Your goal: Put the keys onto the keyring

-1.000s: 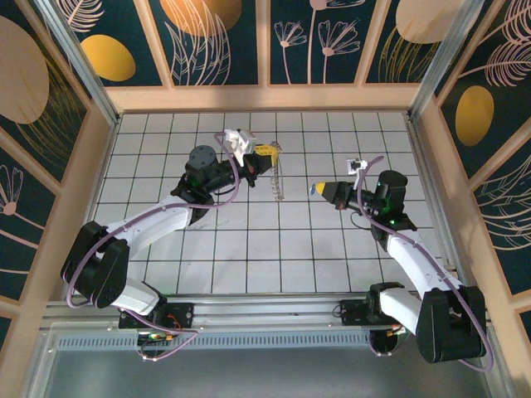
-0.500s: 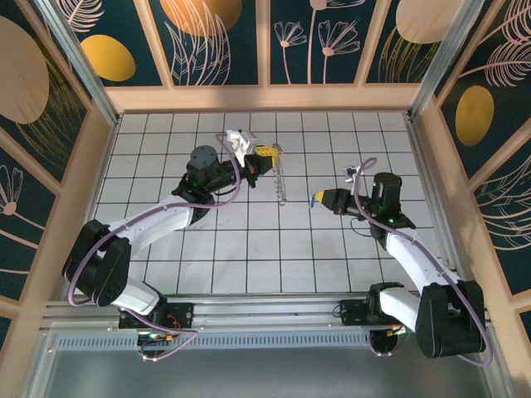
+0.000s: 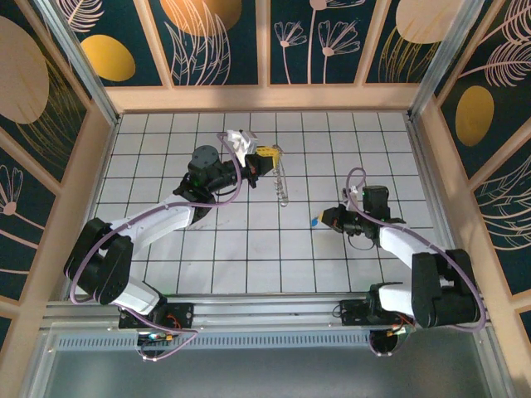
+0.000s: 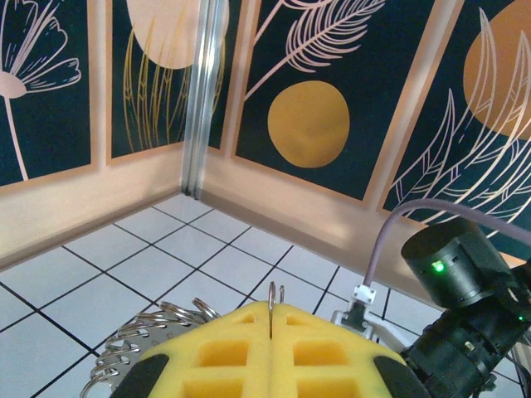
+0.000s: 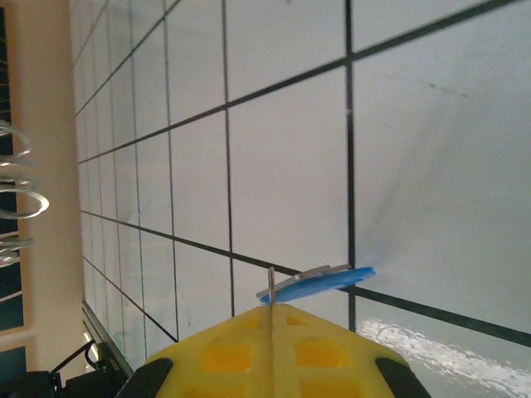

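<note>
My left gripper sits toward the far middle of the tiled floor, clenched on the keyring. The silvery chain trails from its yellow tips toward the near side as a narrow strand. In the left wrist view, the yellow pads are pressed together with one thin wire link of the keyring standing up out of the seam between them. More coiled links bunch just to the left of the left gripper. The dark joint of the right arm, a green light on it, is off to the right. My right gripper is lower and nearer, right of the chain's loose end and apart from it. It is clamped on the key, whose blue head points toward the chain. In the right wrist view, the right gripper has its pads closed, and the key sticks out sideways at the seam, a blue plastic sliver with a silver edge. The key hangs close over a dark grout line. A few bright keyring loops show at the left border.
</note>
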You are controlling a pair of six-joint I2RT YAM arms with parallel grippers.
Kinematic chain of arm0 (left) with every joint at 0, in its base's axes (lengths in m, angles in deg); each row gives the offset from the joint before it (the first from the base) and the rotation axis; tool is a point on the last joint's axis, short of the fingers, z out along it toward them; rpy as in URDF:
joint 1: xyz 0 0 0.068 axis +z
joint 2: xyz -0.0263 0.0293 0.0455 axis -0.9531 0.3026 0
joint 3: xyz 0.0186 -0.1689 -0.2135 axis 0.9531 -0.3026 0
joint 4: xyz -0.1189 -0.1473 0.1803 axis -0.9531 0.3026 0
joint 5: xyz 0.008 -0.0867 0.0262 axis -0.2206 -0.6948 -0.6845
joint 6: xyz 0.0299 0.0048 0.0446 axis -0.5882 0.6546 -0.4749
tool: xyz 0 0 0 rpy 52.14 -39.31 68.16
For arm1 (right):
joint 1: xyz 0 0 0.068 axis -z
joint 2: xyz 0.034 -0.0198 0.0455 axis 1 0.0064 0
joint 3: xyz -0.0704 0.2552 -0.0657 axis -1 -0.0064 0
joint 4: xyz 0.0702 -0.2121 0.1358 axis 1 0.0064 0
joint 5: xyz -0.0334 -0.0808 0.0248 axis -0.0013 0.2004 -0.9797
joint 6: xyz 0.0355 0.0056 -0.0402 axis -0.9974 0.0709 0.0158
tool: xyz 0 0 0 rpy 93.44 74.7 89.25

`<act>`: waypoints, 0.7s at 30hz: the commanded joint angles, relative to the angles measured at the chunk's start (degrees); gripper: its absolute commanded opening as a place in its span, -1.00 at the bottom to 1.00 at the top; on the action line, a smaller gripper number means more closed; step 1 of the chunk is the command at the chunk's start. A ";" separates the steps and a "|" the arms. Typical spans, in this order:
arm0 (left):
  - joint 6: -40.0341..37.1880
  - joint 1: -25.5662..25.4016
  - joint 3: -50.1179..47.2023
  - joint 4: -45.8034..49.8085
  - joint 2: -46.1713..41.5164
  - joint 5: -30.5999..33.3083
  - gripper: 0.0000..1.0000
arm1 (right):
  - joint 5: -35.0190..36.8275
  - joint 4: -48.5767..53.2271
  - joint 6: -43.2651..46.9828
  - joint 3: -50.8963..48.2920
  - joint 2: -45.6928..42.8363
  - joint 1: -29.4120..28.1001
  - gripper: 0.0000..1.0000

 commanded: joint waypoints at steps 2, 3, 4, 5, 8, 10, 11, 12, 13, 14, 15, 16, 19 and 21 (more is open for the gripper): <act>0.71 -0.28 2.21 -4.86 0.12 -1.13 -1.00 | 1.17 -0.61 -1.51 0.47 3.86 0.46 -1.00; 0.71 -0.27 2.25 -4.86 0.03 -1.16 -1.00 | 1.26 -1.08 -1.62 0.50 4.63 0.41 -1.00; 0.71 -0.26 2.21 -4.86 0.04 -1.13 -1.00 | 1.34 -1.59 -1.79 0.50 5.41 0.51 -1.00; 0.72 -0.25 2.21 -4.73 0.03 -1.18 -1.00 | 1.49 -1.94 -1.93 0.58 6.10 0.48 -1.00; 0.72 -0.24 2.21 -4.77 -0.21 -1.03 -1.00 | 1.28 -3.48 -2.31 0.57 7.68 0.52 -1.00; 0.68 -0.30 2.22 -4.73 -0.28 -1.07 -1.00 | 1.50 -3.91 -2.57 0.58 8.05 0.54 -1.00; 0.55 -0.23 2.20 -4.72 -0.32 -0.99 -1.00 | 1.54 -4.07 -2.66 0.58 8.30 0.54 -1.00; 0.52 -0.26 2.13 -4.85 -0.30 -1.01 -1.00 | 1.61 -4.13 -2.72 0.72 8.43 0.54 -1.00; 0.61 -0.22 2.12 -4.86 -0.26 -1.00 -1.00 | 1.78 -4.26 -2.77 0.80 8.64 0.49 -1.00; 0.56 -0.30 2.11 -4.86 -0.32 -0.95 -1.00 | 1.93 -4.22 -2.85 0.91 8.90 0.54 -1.00; 0.63 -0.24 2.03 -4.91 -0.32 -1.02 -1.00 | 1.96 -4.33 -2.86 1.02 9.20 0.54 -1.00; 0.71 -0.28 2.00 -5.04 -0.29 -1.01 -1.00 | 2.08 -4.43 -2.94 1.11 9.46 0.48 -1.00; 0.72 -0.29 1.92 -4.99 -0.32 -1.03 -1.00 | 2.25 -4.80 -3.34 1.30 9.84 0.54 -1.00; 0.63 -0.26 1.94 -5.12 -0.40 -1.07 -1.00 | 2.42 -5.00 -3.60 1.46 9.93 0.48 -1.00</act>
